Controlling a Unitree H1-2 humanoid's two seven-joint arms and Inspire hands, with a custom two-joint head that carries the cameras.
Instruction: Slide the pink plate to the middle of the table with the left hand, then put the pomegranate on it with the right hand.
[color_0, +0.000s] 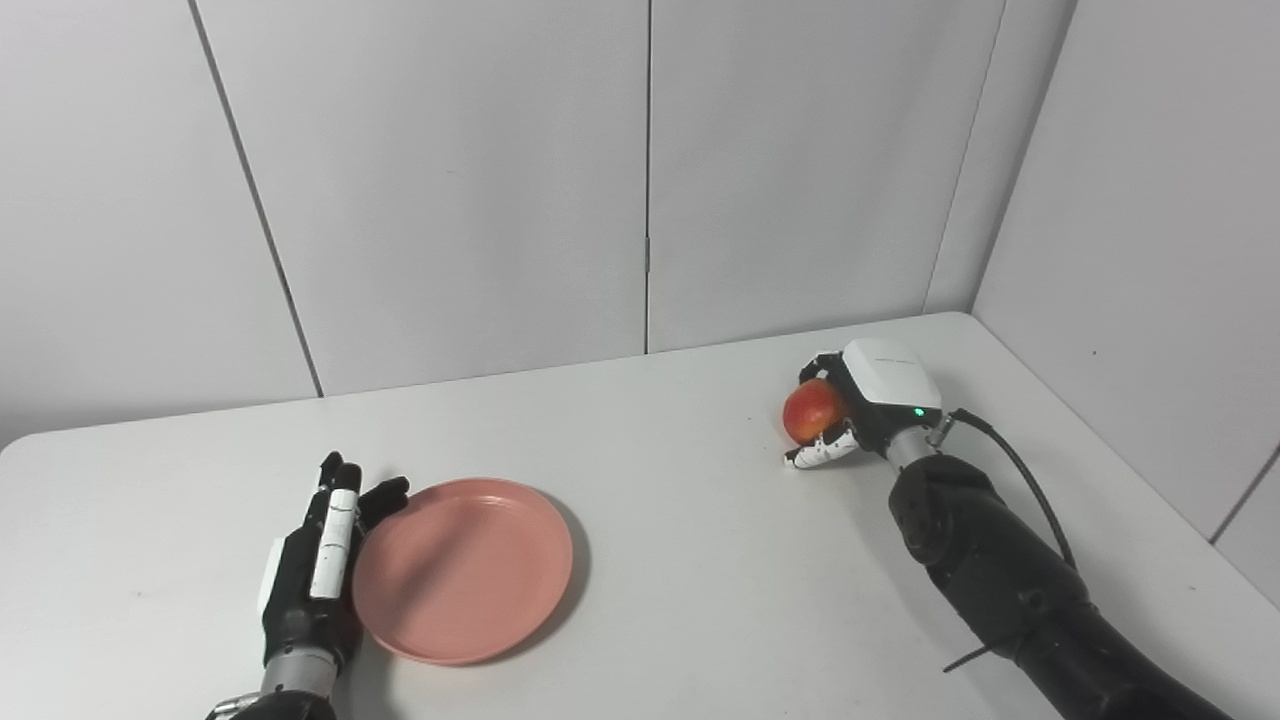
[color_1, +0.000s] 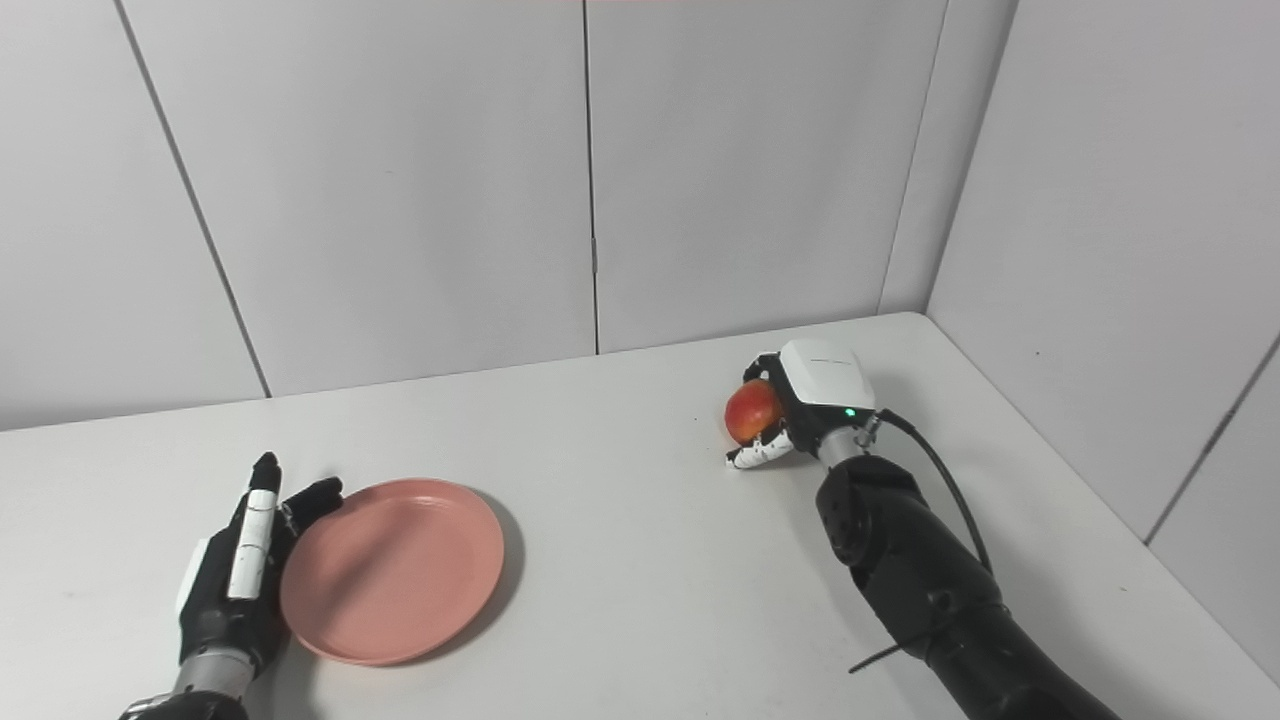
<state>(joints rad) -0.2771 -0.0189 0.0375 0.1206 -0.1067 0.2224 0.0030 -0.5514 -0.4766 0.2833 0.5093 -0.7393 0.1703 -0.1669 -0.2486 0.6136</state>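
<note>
A pink plate (color_0: 462, 568) lies flat on the white table (color_0: 680, 560), toward the table's near left part and left of its middle. The left hand (color_0: 318, 565) rests on the table just beside the plate's left rim, its fingers (color_0: 335, 530) stretched out, close together and pointing away from the robot, the inner side of the hand against the rim. It holds nothing and is spread flat rather than curled.

Well apart from the plate, toward the far right corner of the table, the right hand (color_1: 805, 405) is wrapped around a red and yellow pomegranate (color_1: 752, 411). The fingers curl over the fruit's far side and the thumb (color_1: 760, 454) reaches under its near side. The fruit shows on the side of the hand that faces the plate. Whether the fruit is touching the table or is lifted off it cannot be told.
</note>
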